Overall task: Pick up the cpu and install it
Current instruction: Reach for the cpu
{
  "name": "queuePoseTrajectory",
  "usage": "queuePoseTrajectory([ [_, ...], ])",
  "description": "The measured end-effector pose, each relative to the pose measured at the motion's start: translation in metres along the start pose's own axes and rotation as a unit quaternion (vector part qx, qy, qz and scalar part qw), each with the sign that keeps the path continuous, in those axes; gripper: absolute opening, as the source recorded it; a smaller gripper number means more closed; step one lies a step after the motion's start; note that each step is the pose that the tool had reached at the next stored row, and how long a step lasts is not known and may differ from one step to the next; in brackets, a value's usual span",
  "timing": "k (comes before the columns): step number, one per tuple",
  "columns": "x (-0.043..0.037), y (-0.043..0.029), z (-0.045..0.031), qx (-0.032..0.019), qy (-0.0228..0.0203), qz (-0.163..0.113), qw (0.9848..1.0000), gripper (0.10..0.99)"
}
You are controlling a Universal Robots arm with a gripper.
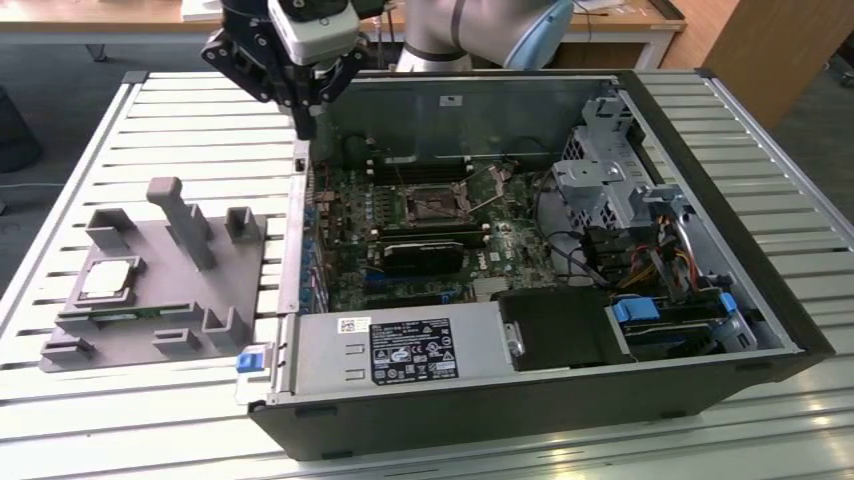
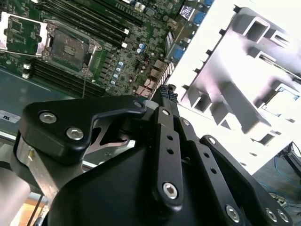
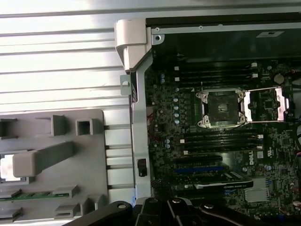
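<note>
In the exterior view, the gripper (image 1: 304, 128) is hanging over the far corner of the open computer case (image 1: 534, 415), by its wall on the exterior view's left. Its fingertips are pressing together with nothing between them. The cpu (image 1: 107, 279) is lying flat in the grey fixture (image 1: 200, 300) on the slatted table (image 1: 80, 130), outside the case and well apart from the gripper. The motherboard socket (image 1: 434, 205) is sitting uncovered.

In the second wrist view, the gripper (image 2: 165, 90) is closing on nothing, its tip hovering between the socket (image 2: 69, 47) and the fixture (image 2: 235, 94).

In the first wrist view, the cpu (image 3: 5, 168) is showing as a bright patch partly behind the fixture's post (image 3: 42, 160), near a green memory stick (image 3: 33, 194). The socket's metal frame (image 3: 265, 103) is standing swung open
</note>
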State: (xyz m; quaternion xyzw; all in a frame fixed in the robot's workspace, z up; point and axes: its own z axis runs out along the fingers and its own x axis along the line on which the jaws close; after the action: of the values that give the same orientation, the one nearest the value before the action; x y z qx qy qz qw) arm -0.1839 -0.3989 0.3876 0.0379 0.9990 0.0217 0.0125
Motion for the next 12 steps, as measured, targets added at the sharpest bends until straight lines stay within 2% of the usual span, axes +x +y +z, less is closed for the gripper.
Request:
queuePoseTrajectory([
  [12, 0.0072, -0.0006, 0.0009, 0.0001, 0.0005, 0.000, 1.0000, 0.106],
])
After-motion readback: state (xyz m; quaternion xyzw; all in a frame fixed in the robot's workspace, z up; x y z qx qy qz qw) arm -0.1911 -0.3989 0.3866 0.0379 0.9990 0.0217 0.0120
